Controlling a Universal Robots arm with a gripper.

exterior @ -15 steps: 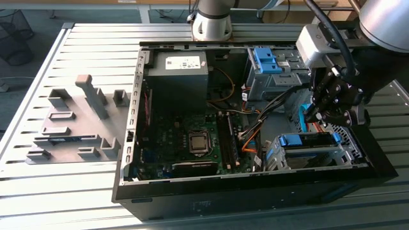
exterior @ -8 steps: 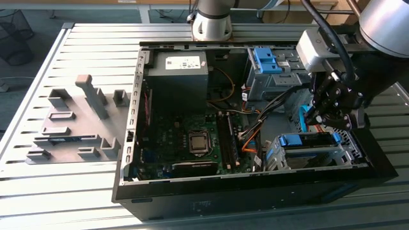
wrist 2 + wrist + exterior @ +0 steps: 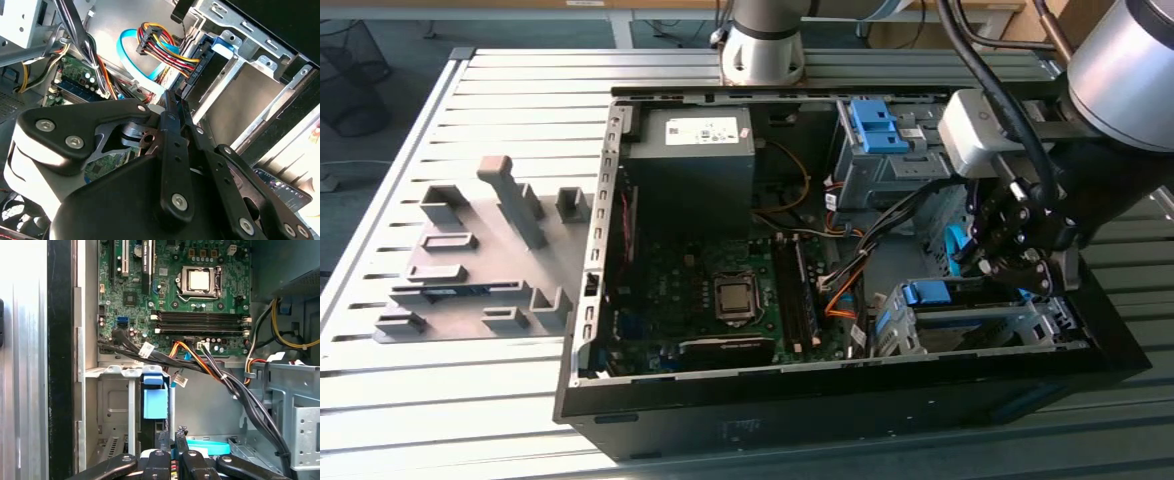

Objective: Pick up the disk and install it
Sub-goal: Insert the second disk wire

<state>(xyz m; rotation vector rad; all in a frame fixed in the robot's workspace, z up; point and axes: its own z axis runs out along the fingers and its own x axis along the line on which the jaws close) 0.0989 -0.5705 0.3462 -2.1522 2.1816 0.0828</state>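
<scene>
The disk sits upright in the metal drive cage [image 3: 1014, 325] at the case's front corner on the exterior view's right. Its blue frame [image 3: 946, 293] shows at the cage's top. In the first wrist view the blue frame [image 3: 154, 401] stands in the cage slot, with the disk's dark edge [image 3: 149, 432] under it. In the second wrist view the disk's dark end [image 3: 201, 71] lies inside the cage. My gripper [image 3: 1011, 272] hangs just above this cage. Its black fingers are shut, with the tips [image 3: 171, 434] [image 3: 172, 102] right beside the disk's edge and something thin between them.
The open computer case [image 3: 587, 300] lies on a slatted metal table [image 3: 454, 400]. A dark grey power supply [image 3: 690, 150] and a second blue bracket [image 3: 873, 125] sit at the back. Cable bundles [image 3: 210, 367] cross near the cage. Grey fixtures [image 3: 467, 250] stand on the exterior view's left.
</scene>
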